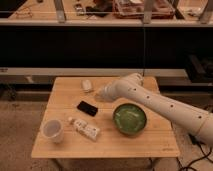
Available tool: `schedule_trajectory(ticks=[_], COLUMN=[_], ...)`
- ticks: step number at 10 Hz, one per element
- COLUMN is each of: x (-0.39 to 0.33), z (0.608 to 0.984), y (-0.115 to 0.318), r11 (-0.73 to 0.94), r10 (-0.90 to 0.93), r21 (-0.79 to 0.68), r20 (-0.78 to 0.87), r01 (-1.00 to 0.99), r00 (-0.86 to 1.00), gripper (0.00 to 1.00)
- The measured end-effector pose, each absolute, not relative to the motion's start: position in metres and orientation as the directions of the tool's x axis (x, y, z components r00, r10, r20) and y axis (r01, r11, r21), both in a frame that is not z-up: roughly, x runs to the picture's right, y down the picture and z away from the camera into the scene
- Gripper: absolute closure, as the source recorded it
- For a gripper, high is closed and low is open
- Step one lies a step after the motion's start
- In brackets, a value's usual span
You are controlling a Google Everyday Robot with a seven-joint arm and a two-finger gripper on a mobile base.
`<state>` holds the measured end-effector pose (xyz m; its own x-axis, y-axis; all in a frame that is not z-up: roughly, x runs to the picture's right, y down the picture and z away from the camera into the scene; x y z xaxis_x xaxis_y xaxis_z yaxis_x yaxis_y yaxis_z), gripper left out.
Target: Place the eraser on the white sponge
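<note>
- Black and glossy, the eraser (87, 108) lies flat on the wooden counter (62, 97), left of the frame's centre. Nothing grips it and it is not lifted.
- The white sponge (87, 85) sits higher in the frame, near the counter's far edge. It is apart from the eraser, and its top is bare.
- The hand (100, 93), at the tip of the white arm (150, 100), hangs over the counter just right of the sponge and up-right of the eraser. Its fingers are together and clasp nothing.
- By this layout, no part of the task is done yet and the pick has not begun.
- What is left, as I judge it: part the fingers, come down on the eraser, clamp it, lift, carry it the short way up-frame, and lay it on the sponge.
- The green bowl (129, 118) at centre right, and the translucent cup (53, 130) and white printed tube (85, 129) at lower left, seem clear of that route.
</note>
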<state>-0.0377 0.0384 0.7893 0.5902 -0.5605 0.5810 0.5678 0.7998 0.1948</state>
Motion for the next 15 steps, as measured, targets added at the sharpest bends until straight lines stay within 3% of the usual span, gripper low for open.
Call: schedule_trajectory(ticks=[7, 11, 15], x=[-0.037, -0.045, -0.031], z=[0.79, 0.796, 0.804], y=[0.038, 0.037, 0.043], r11=[0.807, 0.923, 0.925], r10=[-0.548, -0.234, -0.083], r21=[0.186, -0.057, -0.24], r20=[0.588, 0.703, 0.628], r01=[0.561, 0.381, 0.294], r00=[0.595, 0.672, 0.774], gripper=[0.95, 0.95, 0.99])
